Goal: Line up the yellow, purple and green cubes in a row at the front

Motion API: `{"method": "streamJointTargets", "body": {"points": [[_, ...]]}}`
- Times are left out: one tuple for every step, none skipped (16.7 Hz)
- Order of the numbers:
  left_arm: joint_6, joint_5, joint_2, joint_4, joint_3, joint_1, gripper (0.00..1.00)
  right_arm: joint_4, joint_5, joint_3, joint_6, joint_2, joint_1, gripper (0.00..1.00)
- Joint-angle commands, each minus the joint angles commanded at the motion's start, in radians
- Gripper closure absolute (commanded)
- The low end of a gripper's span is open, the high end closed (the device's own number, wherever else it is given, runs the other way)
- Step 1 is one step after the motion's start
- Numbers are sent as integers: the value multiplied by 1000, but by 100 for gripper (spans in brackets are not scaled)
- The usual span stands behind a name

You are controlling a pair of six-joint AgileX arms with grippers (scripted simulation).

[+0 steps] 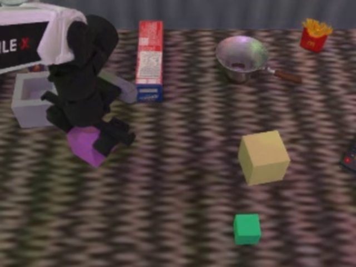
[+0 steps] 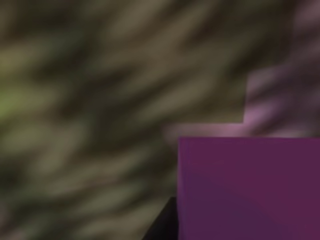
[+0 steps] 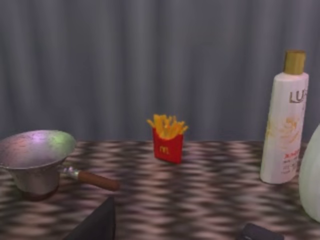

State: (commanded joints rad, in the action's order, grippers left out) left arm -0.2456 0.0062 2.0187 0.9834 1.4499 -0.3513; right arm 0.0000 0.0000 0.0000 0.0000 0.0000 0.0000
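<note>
Three cubes were unaligned: my left gripper [image 1: 108, 139] sat over the purple cube [image 1: 83, 143] at table's left, prob to carry it frontward, finger spread/grip couldn't tell, w/ yellow cube [image 1: 263, 156] and green cube [image 1: 247, 228] right-centre, right arm out of view.

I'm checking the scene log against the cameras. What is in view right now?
purple cube: 1, purple, left side, under left gripper
yellow cube: 1, pale yellow, right of centre
green cube: 1, green, front, below yellow cube
box: 1, pale grey, hollow, far left
carton: 1, red, white and blue, back
pan: 1, silver, brown handle, back
fries: 1, red and yellow, back right
bottle: 1, white, gold cap, right wrist view only
left gripper: black, at purple cube
</note>
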Motion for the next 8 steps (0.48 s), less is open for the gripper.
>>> {"method": "streamJointTargets", "body": {"points": [[0,0,0,0,0,0,100,0,0,0,0,0,0,0],[-2,0,4,-2,-2,-5,100,0,0,0,0,0,0,0],[0,0,4,-2,-2,-6,100,0,0,0,0,0,0,0],[11,0,4,-2,1,-13,100,0,0,0,0,0,0,0],[33,0,5,0,6,-25,100,0,0,0,0,0,0,0],[66,-1,7,4,12,-44,100,0,0,0,0,0,0,0],[109,-1,10,9,19,-68,100,0,0,0,0,0,0,0],[162,-2,15,16,27,-96,100,0,0,0,0,0,0,0]]}}
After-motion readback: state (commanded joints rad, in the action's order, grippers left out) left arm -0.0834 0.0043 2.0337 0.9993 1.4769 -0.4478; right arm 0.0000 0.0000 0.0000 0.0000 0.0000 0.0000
